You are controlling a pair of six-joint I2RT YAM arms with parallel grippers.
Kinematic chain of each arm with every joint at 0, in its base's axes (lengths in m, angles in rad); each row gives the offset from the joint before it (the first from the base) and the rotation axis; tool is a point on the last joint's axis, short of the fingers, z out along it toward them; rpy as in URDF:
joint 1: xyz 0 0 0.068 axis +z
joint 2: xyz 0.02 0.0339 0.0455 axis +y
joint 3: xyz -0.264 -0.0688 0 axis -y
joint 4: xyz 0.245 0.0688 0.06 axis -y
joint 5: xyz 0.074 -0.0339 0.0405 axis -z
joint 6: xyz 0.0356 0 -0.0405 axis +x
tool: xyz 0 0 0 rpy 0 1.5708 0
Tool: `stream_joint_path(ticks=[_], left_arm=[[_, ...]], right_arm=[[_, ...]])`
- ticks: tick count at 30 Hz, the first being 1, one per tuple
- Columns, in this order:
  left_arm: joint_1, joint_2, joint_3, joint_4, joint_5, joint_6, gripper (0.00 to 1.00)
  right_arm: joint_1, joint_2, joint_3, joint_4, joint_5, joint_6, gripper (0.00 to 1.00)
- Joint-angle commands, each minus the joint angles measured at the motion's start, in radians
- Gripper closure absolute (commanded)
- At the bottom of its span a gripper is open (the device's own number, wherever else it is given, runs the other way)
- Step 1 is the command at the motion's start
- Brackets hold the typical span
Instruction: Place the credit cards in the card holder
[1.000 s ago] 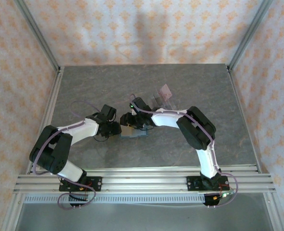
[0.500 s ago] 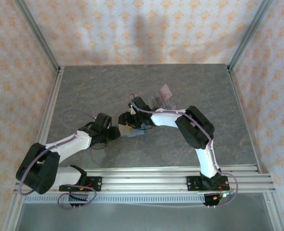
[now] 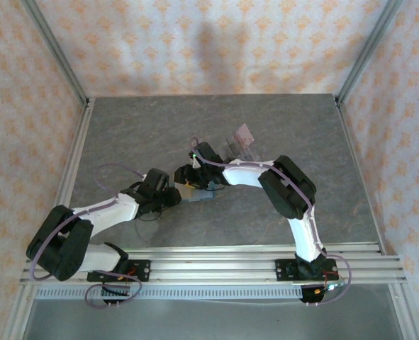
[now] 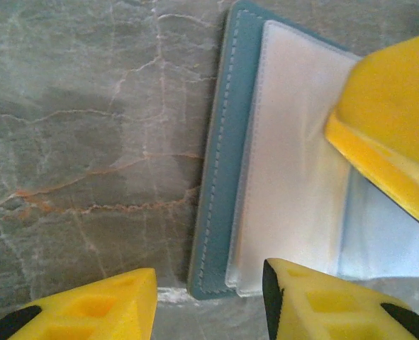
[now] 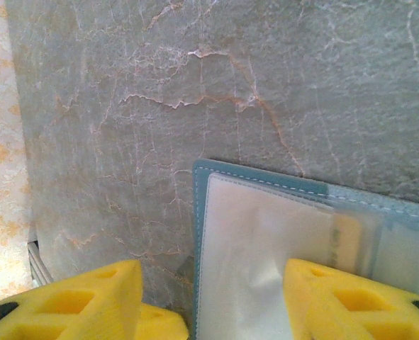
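The teal card holder (image 3: 202, 197) lies open on the table with its clear sleeves (image 4: 294, 177) facing up. My left gripper (image 4: 209, 297) is open, and the holder's near corner (image 4: 208, 280) lies between its yellow fingers. My right gripper (image 5: 213, 297) is open too, one finger (image 5: 351, 297) resting on a sleeve over the holder's (image 5: 198, 212) stitched edge. That right finger (image 4: 393, 134) also appears pressing the sleeve in the left wrist view. From above, both grippers (image 3: 171, 197) (image 3: 186, 178) meet at the holder's left end. A pale pink credit card (image 3: 245, 132) stands in a clear rack (image 3: 236, 146).
The grey marbled table (image 3: 138, 127) is walled by patterned panels with metal posts at the back corners. The clear rack stands just behind the right arm's forearm (image 3: 248, 173). An aluminium rail (image 3: 209, 262) carrying both arm bases runs along the near edge.
My left arm has dropped its elbow down and to the left, stretching out low, with its gripper staying at the holder's left end. The right gripper stayed in place.
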State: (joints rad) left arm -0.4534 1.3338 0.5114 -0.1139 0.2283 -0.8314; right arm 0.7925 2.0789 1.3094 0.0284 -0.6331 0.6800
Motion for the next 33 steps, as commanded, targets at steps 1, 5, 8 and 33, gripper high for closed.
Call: stream_joint_path(ticks=[1,5,8,33], left_arm=[[-0.010,0.046,0.036,0.028,-0.057,-0.006,0.56],[-0.010,0.073,0.054,-0.011,-0.086,0.001,0.60],[-0.013,0.061,0.056,-0.052,-0.109,0.009,0.61],[-0.018,0.142,0.052,-0.124,-0.097,0.055,0.63]], right_arm=[[0.000,0.038,-0.011,-0.021,-0.003,-0.011,0.44],[-0.002,0.035,-0.010,-0.021,-0.007,-0.016,0.44],[-0.003,0.032,-0.003,-0.030,-0.008,-0.027,0.44],[-0.008,-0.112,0.210,-0.361,0.135,-0.171,0.35]])
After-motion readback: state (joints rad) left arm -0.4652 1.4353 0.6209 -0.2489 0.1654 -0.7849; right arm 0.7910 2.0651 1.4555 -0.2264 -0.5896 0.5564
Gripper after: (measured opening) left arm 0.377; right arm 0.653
